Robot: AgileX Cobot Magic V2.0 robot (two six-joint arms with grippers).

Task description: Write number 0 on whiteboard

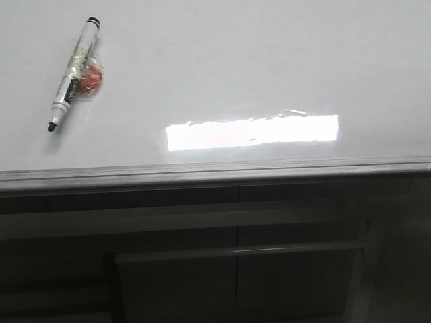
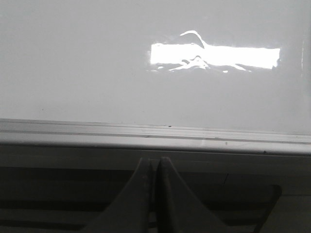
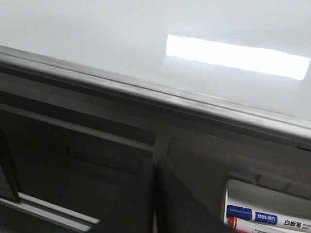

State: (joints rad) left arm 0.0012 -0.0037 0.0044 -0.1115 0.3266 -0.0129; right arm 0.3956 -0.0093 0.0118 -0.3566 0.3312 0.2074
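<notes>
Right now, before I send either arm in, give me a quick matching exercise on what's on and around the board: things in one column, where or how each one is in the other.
Things:
1. marker
2. light reflection
3. whiteboard
4. left gripper

States or places:
A. fingers pressed together, holding nothing
B. bright rectangle near the board's near edge
C. lying uncapped at the board's left, tip toward the near edge
D. glossy white, no writing on it yet

Pairs: 1-C, 2-B, 3-D, 4-A
</notes>
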